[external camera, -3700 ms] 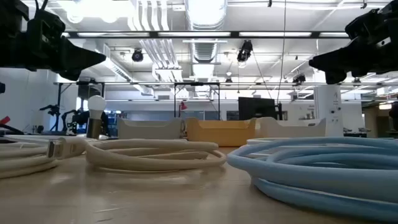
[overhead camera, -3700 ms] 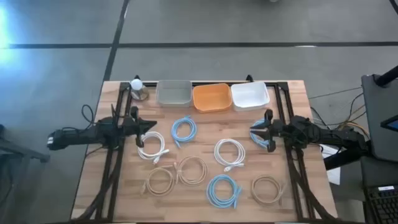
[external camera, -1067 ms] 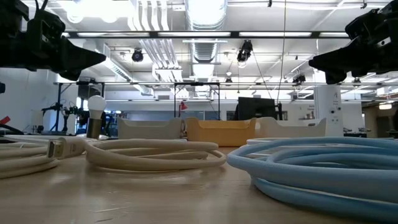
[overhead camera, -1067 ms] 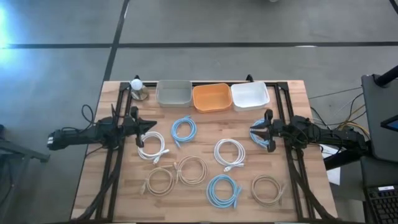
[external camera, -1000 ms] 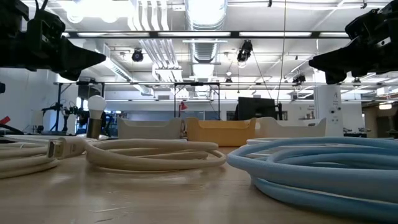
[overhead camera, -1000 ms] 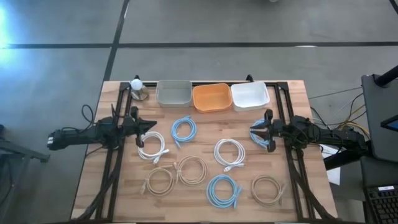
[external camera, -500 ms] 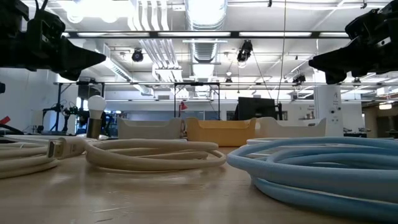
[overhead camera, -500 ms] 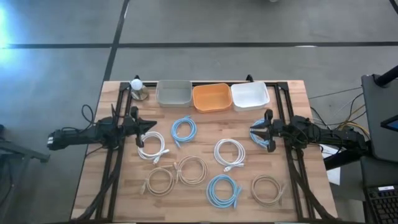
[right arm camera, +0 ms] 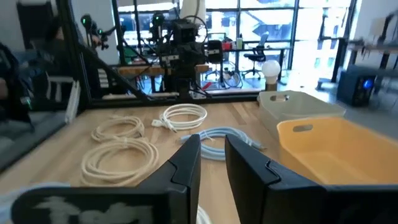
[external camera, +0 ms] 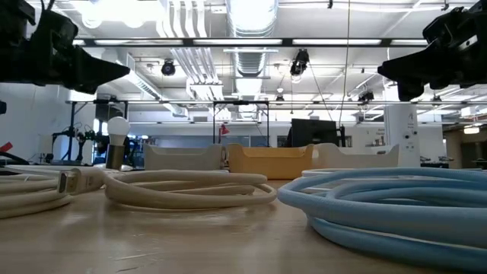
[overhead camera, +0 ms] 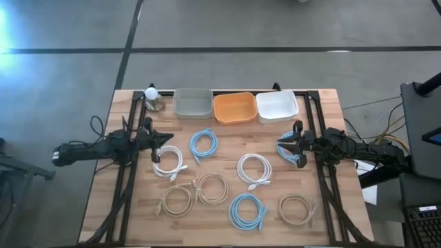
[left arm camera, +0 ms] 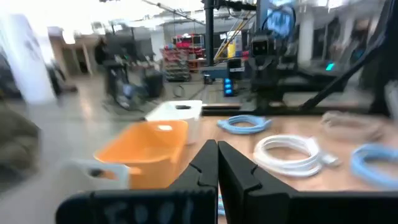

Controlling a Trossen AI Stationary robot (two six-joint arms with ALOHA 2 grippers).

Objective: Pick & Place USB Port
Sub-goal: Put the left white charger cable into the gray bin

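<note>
Overhead, we see 3 bins at 12 o'clock: grey (overhead camera: 192,102), orange (overhead camera: 233,108), white (overhead camera: 277,106). We count 8 coiled cables; the white coil (overhead camera: 254,169) lies centre. Our left gripper (overhead camera: 164,140) is clenched at 9 o'clock; our right gripper (overhead camera: 284,149) is slightly parted at 3 o'clock, on a wooden table (overhead camera: 321,227).

Bright ceiling lights glare; left wrist view blurred
</note>
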